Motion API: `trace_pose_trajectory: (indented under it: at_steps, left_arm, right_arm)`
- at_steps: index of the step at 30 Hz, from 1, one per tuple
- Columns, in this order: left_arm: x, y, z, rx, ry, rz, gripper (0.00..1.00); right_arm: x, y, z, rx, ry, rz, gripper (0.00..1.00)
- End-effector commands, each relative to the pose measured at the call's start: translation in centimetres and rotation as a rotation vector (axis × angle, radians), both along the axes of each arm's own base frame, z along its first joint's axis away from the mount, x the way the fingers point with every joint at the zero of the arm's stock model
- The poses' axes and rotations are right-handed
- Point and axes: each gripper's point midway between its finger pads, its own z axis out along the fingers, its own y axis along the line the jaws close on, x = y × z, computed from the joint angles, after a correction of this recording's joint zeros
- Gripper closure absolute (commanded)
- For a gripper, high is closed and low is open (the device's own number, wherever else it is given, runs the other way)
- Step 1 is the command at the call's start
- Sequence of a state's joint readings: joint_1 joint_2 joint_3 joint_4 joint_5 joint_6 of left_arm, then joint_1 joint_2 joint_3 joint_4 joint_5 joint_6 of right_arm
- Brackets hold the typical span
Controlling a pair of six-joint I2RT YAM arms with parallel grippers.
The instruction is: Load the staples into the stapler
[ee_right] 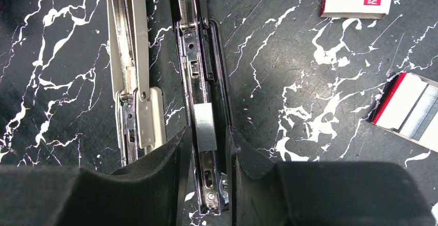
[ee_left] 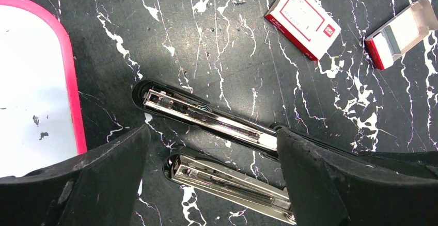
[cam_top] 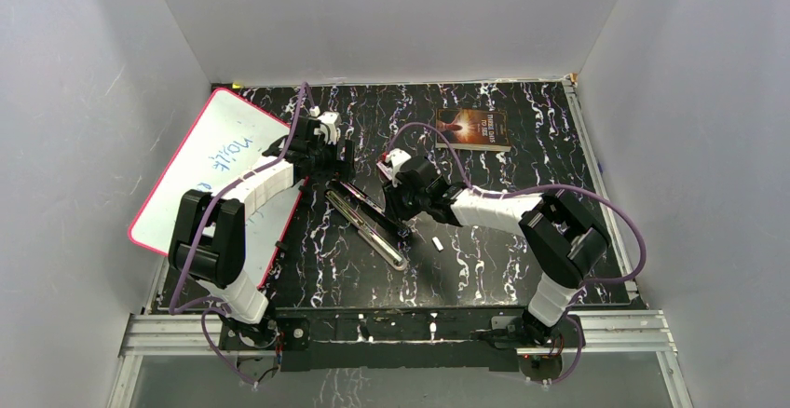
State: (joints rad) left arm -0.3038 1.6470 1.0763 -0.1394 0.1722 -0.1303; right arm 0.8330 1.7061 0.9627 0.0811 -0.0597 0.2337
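Two arms sat bolted at the near edge of the black marbled table (cam_top: pixel 503 278). Just ahead of the right arm lay a small white piece (cam_top: pixel 436 241), too tiny to say what it was. In the middle of the table two staplers (cam_top: pixel 373 234), one pale and one black, were folded open and lying on a diagonal, side by side.

The right gripper (ee_right: pixel 207 135) was down over the black stapler, fingers close on either side of the magazine channel. The staples (ee_right: pixel 205 123), one silvery strip, sat in that channel right between the fingertips. I couldn't tell if the jaws were pinching the strip or just straddling it.

The left gripper (ee_left: pixel 209 148) hung over the staplers' other ends, jaws spread wide with nothing in them. Past the staplers were a closed staple box (ee_left: pixel 303 19) and an open staple box (ee_left: pixel 400 32) with strips inside. A pink-rimmed whiteboard (cam_top: pixel 219 161) overhung the left edge, and a book (cam_top: pixel 472 129) lay near the far edge.
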Motion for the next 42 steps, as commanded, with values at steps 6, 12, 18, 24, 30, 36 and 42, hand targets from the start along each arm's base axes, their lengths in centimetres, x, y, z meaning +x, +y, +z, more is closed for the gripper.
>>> trace_pose_trajectory:
  at_steps: [6,12,18,24,30,36,42]
  left_arm:
    - [0.7,-0.1,1.8,-0.008,-0.037,-0.007,0.08]
    - [0.7,-0.1,1.8,-0.008,-0.037,-0.008,0.08]
    - [0.7,-0.1,1.8,-0.007,-0.037,-0.007,0.08]
    - [0.7,-0.1,1.8,-0.008,-0.038,-0.007,0.08]
    - [0.6,-0.1,1.8,-0.008,-0.038,-0.007,0.08]
    - [0.7,-0.1,1.8,-0.007,-0.038,-0.007,0.08]
    - [0.7,-0.1,1.6,-0.008,-0.034,-0.007,0.08]
  right_arm:
    - [0.6,0.2,0.4,0.028,-0.01,-0.017,0.65]
    - [0.6,0.0,0.1,0.02,-0.003,-0.02,0.68]
    - [0.5,0.0,-0.3,0.009,0.004,-0.018,0.68]
    - [0.4,-0.2,-0.6,0.003,0.015,-0.014,0.67]
    - [0.4,0.0,-0.7,0.004,0.017,-0.013,0.67]
    - [0.2,0.0,-0.9,0.004,0.027,-0.006,0.65]
    - [0.1,-0.1,-1.1,0.008,0.038,-0.009,0.68]
